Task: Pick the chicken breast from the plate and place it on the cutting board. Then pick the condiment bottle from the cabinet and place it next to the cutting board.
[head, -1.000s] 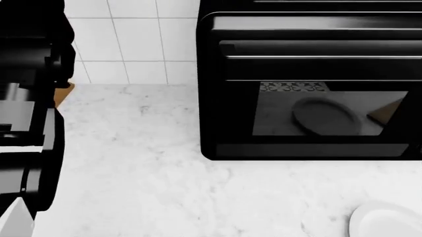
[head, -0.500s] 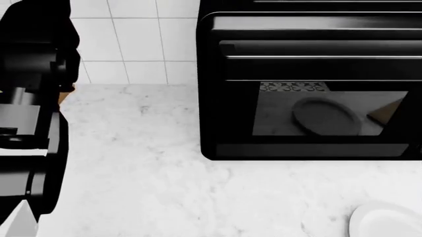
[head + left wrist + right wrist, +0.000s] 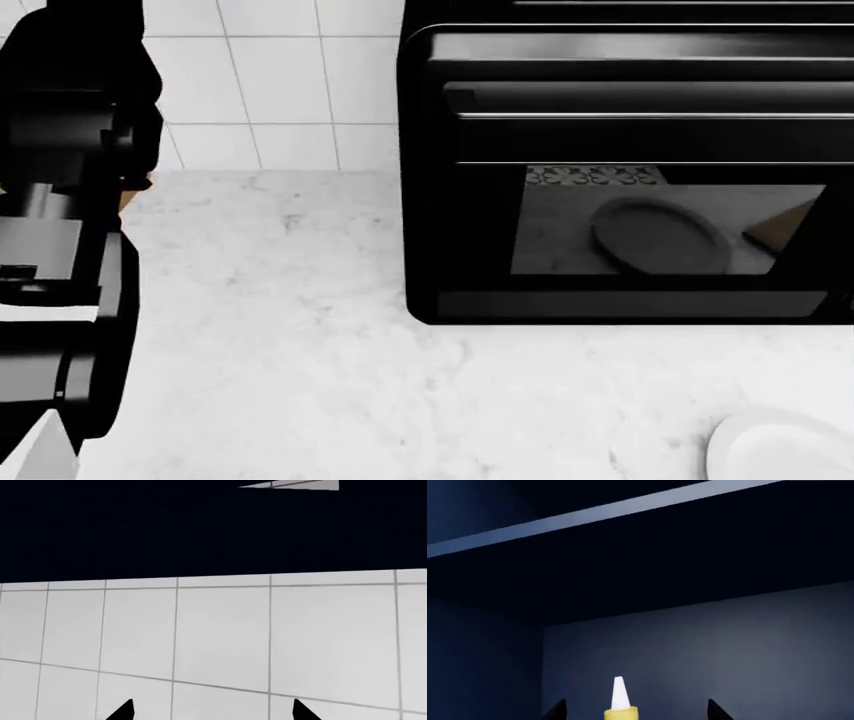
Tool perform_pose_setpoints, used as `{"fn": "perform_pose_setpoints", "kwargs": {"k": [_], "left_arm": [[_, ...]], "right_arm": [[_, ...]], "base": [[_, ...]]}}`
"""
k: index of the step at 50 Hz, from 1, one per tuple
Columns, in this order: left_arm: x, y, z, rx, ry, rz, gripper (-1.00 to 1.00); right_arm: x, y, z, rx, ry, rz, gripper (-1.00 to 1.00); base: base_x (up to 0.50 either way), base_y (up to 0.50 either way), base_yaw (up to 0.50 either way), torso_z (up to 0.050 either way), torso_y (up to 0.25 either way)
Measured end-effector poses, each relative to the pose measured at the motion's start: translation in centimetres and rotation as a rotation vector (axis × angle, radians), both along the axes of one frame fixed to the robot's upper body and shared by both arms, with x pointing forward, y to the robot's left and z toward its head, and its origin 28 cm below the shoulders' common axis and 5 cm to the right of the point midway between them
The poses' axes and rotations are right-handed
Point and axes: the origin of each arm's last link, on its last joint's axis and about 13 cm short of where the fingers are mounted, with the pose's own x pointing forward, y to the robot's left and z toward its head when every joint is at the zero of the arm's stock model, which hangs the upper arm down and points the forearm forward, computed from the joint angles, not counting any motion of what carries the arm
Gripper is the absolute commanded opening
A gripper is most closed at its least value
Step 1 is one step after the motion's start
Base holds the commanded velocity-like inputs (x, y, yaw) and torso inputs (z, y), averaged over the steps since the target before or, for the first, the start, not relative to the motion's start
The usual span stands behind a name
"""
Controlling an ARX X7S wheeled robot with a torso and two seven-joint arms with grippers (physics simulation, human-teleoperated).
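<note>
While the right gripper point(image 3: 637, 711) is sitting inside the dark cabinet point(image 3: 694, 645), its fingers point(image 3: 715, 711) are spread either side of the condiment bottle point(image 3: 620, 702), whose pale nozzle is poking up between them, not yet pinched. Over on the left, the arm point(image 3: 60, 250) is creeping slightly lower than a second ago, its gripper point(image 3: 212, 711) facing the wall tiles point(image 3: 220, 630) with fingers spread and holding nothing. The plate point(image 3: 781, 448) is lying bare on the marble surface point(image 3: 294, 340) by the oven point(image 3: 627, 160), so I'd say the chicken step is done. Neither chicken nor cutting board is showing right now.
</note>
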Motion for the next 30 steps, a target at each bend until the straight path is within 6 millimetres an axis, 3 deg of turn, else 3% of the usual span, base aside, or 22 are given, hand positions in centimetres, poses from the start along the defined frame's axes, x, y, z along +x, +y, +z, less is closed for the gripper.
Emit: {"fn": "perform_pose_setpoints", "kwargs": {"k": [22,30], "left_arm": [[-0.2,0.1,0.0,0.000,-0.003,-0.003,1.00],[-0.3,0.3,0.0,-0.001,-0.006,-0.003,1.00]], "right_arm": [[6.0,0.1,-2.6,0.037,0.204,0.105,1.00],[6.9,0.0,-2.2,0.050,0.206,0.157,1.00]], "base": [[0.00,0.00,0.00,0.000,0.000],[0.00,0.00,0.00,0.000,0.000]]}}
